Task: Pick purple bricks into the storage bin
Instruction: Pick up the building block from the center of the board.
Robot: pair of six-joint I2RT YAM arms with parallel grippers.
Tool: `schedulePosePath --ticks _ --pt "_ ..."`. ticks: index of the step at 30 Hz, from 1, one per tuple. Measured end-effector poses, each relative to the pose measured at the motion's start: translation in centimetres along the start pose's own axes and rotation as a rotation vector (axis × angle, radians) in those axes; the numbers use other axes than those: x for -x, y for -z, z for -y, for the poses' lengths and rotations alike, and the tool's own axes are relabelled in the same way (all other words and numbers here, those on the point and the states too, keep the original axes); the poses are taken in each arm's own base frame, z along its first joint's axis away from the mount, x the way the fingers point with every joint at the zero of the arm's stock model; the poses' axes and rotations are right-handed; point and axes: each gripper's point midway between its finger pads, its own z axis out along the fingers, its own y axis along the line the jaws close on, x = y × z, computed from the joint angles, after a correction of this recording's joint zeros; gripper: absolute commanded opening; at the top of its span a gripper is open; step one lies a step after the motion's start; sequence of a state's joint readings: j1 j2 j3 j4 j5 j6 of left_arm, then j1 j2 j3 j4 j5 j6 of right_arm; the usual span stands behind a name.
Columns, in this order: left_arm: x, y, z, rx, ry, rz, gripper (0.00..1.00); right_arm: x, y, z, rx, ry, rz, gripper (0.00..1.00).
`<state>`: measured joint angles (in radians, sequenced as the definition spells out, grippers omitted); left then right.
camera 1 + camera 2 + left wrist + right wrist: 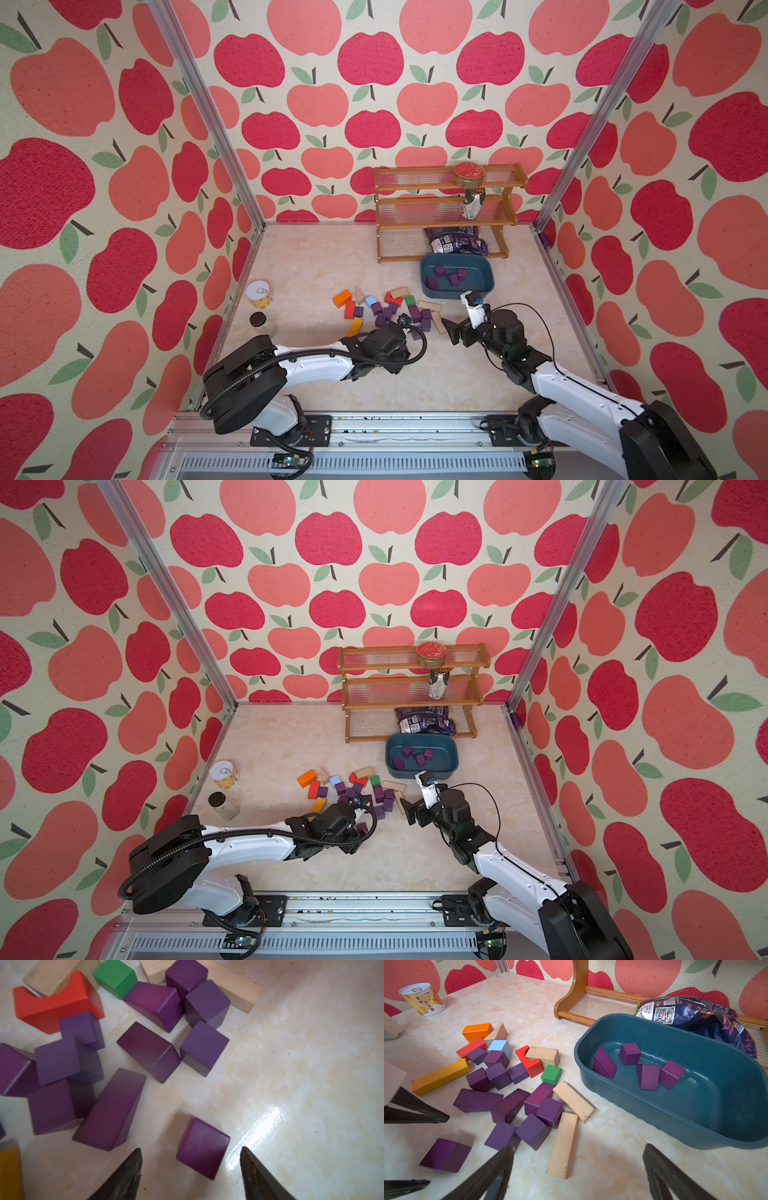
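Currently the step in hand is the grasp of one brick from the scatter.

Left hand (191, 1149): fingers spread to either side of a lone brick (202, 1148), touching neither face. Nothing is pinched.

Lone brick: flat on the bench (301, 1064), just clear of the pile's near edge. It is near-cubic, with no marked long axis. Its side faces sit skewed to the line between the fingers.

Right hand (578, 1147): spread wide and empty, over the bench near the bin (633, 1113).

Purple bricks (508, 1105): a dozen or so on the bench, mixed with tan and bright blocks (573, 1101). The longer ones lie flat, pointing several ways. Four more lie in the bin.

Next move, by judgement: press the fingers onto the lone brick, probably with a slight wrist turn to meet flat faces. Then lift and carry it to the bin. About a quarter of the task looks done.
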<state>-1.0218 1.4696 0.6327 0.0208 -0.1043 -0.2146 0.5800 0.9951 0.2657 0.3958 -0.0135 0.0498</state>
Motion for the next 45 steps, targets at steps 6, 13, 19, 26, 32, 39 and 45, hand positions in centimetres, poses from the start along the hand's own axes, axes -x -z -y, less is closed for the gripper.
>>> schedulePosePath --ticks 6,13,19,26,32,39,45 --pt "0.0 -1.0 -0.1 0.018 -0.007 -0.006 0.66 0.0 0.0 0.1 -0.005 -0.007 0.000 0.99" --pt "-0.1 -1.9 -0.3 0.040 -0.028 -0.020 0.56 0.0 0.0 0.4 -0.020 -0.010 0.000 0.99" --pt "-0.2 -2.0 -0.6 0.055 -0.032 -0.021 0.45 0.0 0.0 0.8 -0.032 -0.017 0.000 0.99" --pt "0.1 -1.9 -1.4 0.103 -0.028 -0.009 0.35 0.0 0.0 0.8 -0.036 -0.028 -0.001 0.99" --pt "0.3 -1.8 -2.2 0.148 -0.021 0.002 0.30 -0.3 -0.1 0.9 -0.039 -0.029 -0.009 0.99" --pt "0.7 -2.0 -2.6 0.181 -0.011 0.011 0.14 -0.3 -0.1 1.0 -0.045 -0.029 -0.009 0.99" --pt "1.1 -1.8 -3.1 0.212 -0.011 0.023 0.14 -0.3 -0.1 1.1 -0.052 -0.029 -0.010 0.99"
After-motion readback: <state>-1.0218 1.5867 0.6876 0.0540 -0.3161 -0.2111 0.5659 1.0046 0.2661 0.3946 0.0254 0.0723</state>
